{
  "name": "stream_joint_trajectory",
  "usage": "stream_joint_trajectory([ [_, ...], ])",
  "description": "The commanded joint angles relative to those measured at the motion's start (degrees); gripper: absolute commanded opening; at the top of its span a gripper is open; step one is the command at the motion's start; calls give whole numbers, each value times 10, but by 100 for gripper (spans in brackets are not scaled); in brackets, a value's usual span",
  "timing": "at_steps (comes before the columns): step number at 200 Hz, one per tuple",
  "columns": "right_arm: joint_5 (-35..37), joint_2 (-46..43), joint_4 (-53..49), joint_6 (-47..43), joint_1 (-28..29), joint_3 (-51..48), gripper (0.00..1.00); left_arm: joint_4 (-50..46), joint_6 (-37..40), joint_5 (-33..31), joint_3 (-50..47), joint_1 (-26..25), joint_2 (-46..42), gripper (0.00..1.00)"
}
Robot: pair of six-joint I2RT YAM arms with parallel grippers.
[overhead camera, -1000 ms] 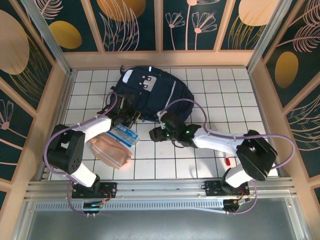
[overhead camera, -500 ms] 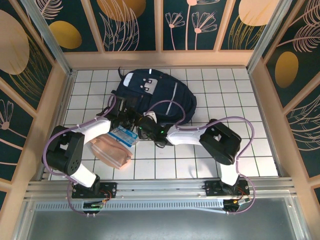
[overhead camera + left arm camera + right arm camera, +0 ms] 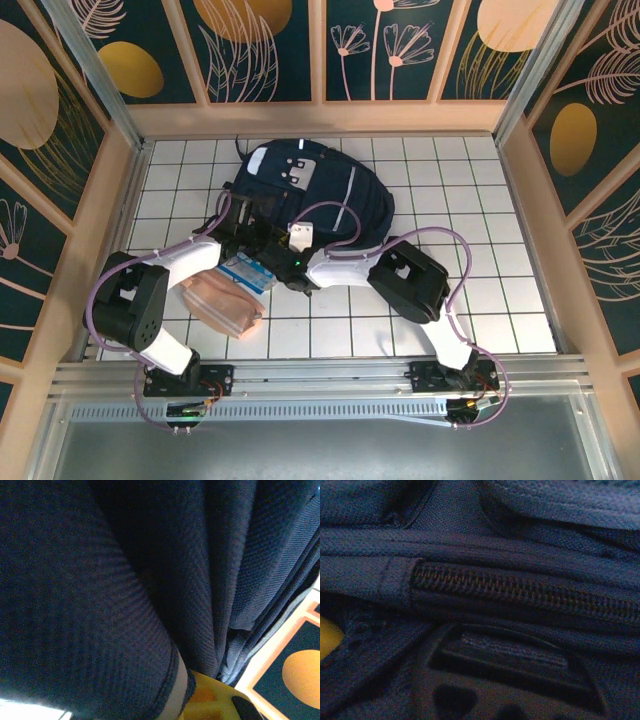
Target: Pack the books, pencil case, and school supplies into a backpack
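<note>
The navy backpack (image 3: pixel 315 190) lies at the back middle of the tiled floor. My left gripper (image 3: pixel 243 222) is at its near-left edge, shut, with backpack fabric (image 3: pixel 125 580) draped right over its camera. A trimmed fabric edge (image 3: pixel 176 687) lies over a yellow patch (image 3: pixel 210 702), which looks like the book's cover. My right gripper (image 3: pixel 286 260) reaches across to the same near edge, just right of the left one, and is shut. Its camera is close on a zipper (image 3: pixel 520 592) and dark fabric, with a sliver of yellow (image 3: pixel 327 637) at the left.
A peach soft pouch (image 3: pixel 225 305) lies near the left arm, and a light-blue and white packet (image 3: pixel 250 270) rests against its far side. The right arm's elbow (image 3: pixel 410 280) is folded over the middle tiles. Wooden walls (image 3: pixel 515 220) ring the floor.
The right arm has swung left from the middle of the floor to the backpack's near-left edge, and its jaws have gone from open to shut. The left arm has held still.
</note>
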Motion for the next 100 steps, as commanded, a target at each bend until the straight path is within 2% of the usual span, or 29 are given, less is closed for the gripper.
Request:
stream_joint_trajectory([
  [1, 25, -66, 33, -24, -2, -41, 0, -8, -16, 46, 1, -7, -12, 0],
  [27, -41, -148, 107, -81, -1, -143, 0, -36, 7, 14, 17, -6, -6, 0],
  [57, -77, -235, 127, -105, -3, -245, 0, -73, 44, -21, 43, -4, 4, 0],
  [69, -124, -268, 162, -142, -7, -287, 0, -76, 47, -33, 44, -4, 6, 0],
  [89, -191, -309, 178, -195, -14, -319, 0, -72, 46, -32, 45, -1, 12, 0],
  [100, -205, -317, 179, -201, -17, -324, 0, -66, 40, -19, 45, -1, 15, 0],
])
